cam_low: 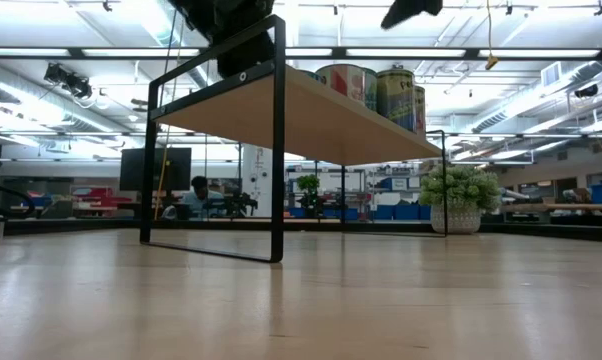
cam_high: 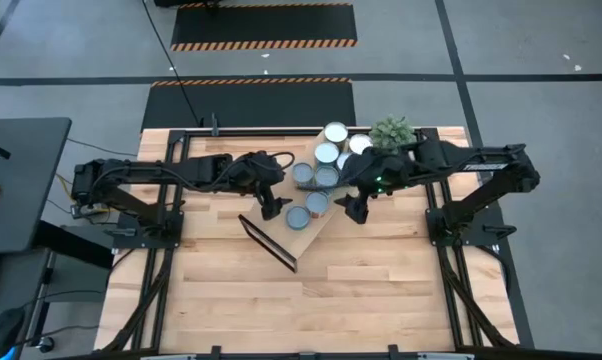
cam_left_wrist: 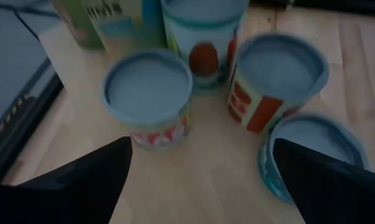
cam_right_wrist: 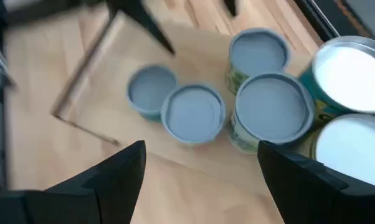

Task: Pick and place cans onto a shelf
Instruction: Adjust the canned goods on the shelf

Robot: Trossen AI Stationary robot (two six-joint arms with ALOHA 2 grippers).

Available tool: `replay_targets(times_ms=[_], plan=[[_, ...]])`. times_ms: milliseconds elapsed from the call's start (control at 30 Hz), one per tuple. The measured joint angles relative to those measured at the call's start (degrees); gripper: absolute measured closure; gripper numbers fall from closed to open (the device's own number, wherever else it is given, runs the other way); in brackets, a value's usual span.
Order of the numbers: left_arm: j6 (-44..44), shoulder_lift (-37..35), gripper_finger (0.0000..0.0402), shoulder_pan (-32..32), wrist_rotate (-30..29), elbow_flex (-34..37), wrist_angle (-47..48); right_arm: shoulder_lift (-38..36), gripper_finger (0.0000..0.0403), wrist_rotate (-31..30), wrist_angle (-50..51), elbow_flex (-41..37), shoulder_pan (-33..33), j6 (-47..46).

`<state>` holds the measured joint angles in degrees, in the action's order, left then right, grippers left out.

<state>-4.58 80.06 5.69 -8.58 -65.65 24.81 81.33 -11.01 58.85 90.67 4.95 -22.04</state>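
Cans [cam_high: 321,165] stand upright in a cluster on the shelf [cam_high: 311,228], which lies slantwise across the far middle of the desk [cam_high: 381,290] in the high view. The left claw [cam_high: 270,208] hangs at the cluster's left edge, the right claw [cam_high: 356,210] at its right edge, the left one nearer the front can [cam_high: 299,217]; a potted plant [cam_high: 392,132] sits at the far end.

Low view: the shelf top [cam_low: 311,115] is raised on dark end frames, and cans [cam_low: 376,92] stand toward its far end, with an open room and a seated person [cam_low: 196,195] beyond.

Left wrist view: the left claw [cam_left_wrist: 200,180] is spread wide and empty, with the nearest can [cam_left_wrist: 149,96] just ahead, axis vertical, on pale wood.

Right wrist view: the right claw [cam_right_wrist: 200,180] is open and seems to hold nothing; grey-lidded cans [cam_right_wrist: 194,112] lie ahead.
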Motion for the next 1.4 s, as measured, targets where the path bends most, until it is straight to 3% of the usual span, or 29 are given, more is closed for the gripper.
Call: replay_targets(times_ms=[133, 267, 433, 700, 833, 1033, 1400], plan=[[2.8, -0.01, 0.0006, 0.0, -0.74, -2.16, 0.88, 1.9, 0.0091, -1.35, -0.52, -1.13, -0.13, 9.86], [3.78, -0.03, 0.0006, 0.2, -0.58, -3.92, 2.6, 4.69, 0.0095, -0.65, -1.63, -0.69, -1.22, 14.02], [3.8, -0.03, 0.0006, 0.26, -0.63, -6.01, 6.77, 8.12, 0.0095, 6.17, -0.09, 3.0, -4.35, 19.76], [2.2, -0.03, 0.0006, 0.5, 0.53, -6.62, 9.96, 14.61, 0.0076, 10.96, 7.45, 12.63, -7.86, 35.01], [1.19, -1.75, 0.0012, 1.22, 2.45, -6.69, 12.46, 16.59, 0.0049, 10.59, 9.17, 16.18, -8.76, 41.25], [1.33, -7.32, 0.0039, 3.13, 0.96, -6.67, 19.08, 17.09, 0.0007, 4.43, 11.09, 18.21, -9.16, 50.57], [0.17, -12.8, 0.0054, 6.86, 2.25, -6.67, 23.1, 18.48, 0.0013, 5.87, 14.08, 18.21, -10.43, 56.48]])
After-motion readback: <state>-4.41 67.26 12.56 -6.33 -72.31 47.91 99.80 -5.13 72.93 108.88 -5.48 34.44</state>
